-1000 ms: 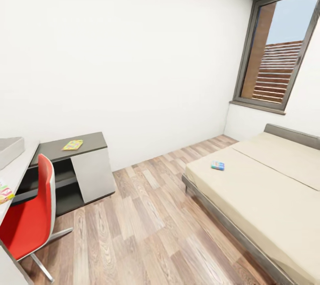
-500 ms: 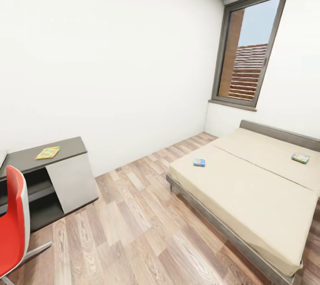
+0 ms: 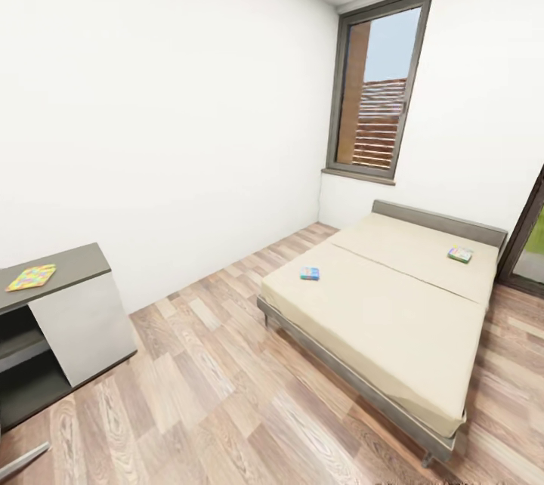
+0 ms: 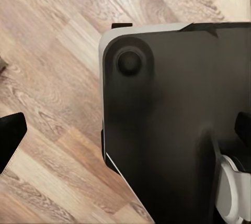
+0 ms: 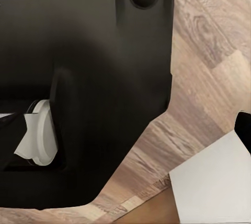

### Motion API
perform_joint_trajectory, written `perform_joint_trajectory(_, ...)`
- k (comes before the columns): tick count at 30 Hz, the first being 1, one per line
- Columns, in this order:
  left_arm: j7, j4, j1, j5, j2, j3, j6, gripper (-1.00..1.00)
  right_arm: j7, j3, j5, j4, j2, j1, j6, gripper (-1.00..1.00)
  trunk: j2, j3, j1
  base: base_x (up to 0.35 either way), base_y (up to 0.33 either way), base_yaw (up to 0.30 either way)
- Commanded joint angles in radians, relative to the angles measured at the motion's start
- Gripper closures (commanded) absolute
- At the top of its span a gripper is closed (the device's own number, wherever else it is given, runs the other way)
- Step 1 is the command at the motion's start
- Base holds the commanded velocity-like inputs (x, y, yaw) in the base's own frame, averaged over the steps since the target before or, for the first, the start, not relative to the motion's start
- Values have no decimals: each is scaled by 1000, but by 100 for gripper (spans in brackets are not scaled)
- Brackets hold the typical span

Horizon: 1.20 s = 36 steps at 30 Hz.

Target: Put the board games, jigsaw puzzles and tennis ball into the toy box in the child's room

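The wood floor [image 3: 227,394] lies open between the bed [image 3: 393,319] at the head view's right and the low dark grey table [image 3: 68,267] at its left, a broad lane running to the far wall. Two board games lie on the mattress: a small blue one [image 3: 309,273] near the bed's left edge, and a white-blue one [image 3: 459,254] near the headboard. A jigsaw puzzle [image 3: 32,277] lies flat near the tabletop's middle. The wrist views look down past the robot's dark base [image 4: 172,119] to the floor; whether either pincer is open or closed cannot be told.
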Motion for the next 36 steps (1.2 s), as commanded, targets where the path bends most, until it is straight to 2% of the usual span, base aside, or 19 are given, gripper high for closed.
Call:
perform_joint_trajectory(1, 0, 0, 0, -1, 1, 0, -3, -100, -1, 0, -1, 0, 0, 0, -1, -100, 6, 2, -4, 0, 0, -232)
perform_joint_trajectory(14, 0, -4, -1, -1, 4, 1, -3, -100, 1, 0, 7, -2, 4, 0, -9, -100, 97, 43, -53, 0, 0, -60)
perform_joint_trajectory(24, -1, -72, -7, -1, 12, 4, 24, -100, 1, -1, 4, -2, 6, 0, -95, -100, 167, 74, -92, 0, 0, 0)
perform_joint_trajectory(28, -3, -107, -35, 0, 19, 5, 92, -100, 1, -3, 1, -2, 9, 1, -105, -100, 181, 80, -99, 0, 0, 0)
perform_joint_trajectory(33, -12, -145, -125, 6, 29, 9, 238, -100, 9, -4, -3, -13, 8, -3, -99, -100, 181, 80, -99, 0, 0, 0)
perform_joint_trajectory(36, -15, -151, -193, 9, 30, 12, 297, -100, 8, -7, -32, -55, 7, -23, -90, -100, 181, 80, -99, 0, 0, 0)
